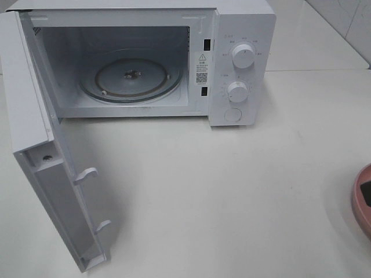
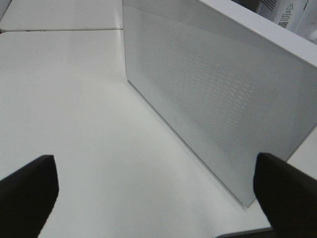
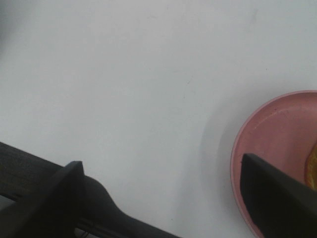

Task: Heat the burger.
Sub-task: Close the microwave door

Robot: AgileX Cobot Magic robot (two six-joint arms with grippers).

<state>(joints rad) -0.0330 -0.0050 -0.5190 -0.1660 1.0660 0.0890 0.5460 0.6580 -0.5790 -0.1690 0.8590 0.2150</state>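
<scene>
White microwave (image 1: 240, 63) open, pink plate (image 3: 270, 144) beside right gripper (image 3: 161, 198)

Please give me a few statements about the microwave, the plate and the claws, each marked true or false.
1. The microwave door is open. True.
2. The burger sits on the turntable. False: the turntable is bare; only a sliver of golden bun shows, on the pink plate.
3. The left claw is open and holds nothing. True.
4. The plate is inside the microwave. False: it rests on the table, at the right edge of the high view.
5. The right claw is clamped on the plate. False: its jaws are spread, one of them over the plate.
</scene>
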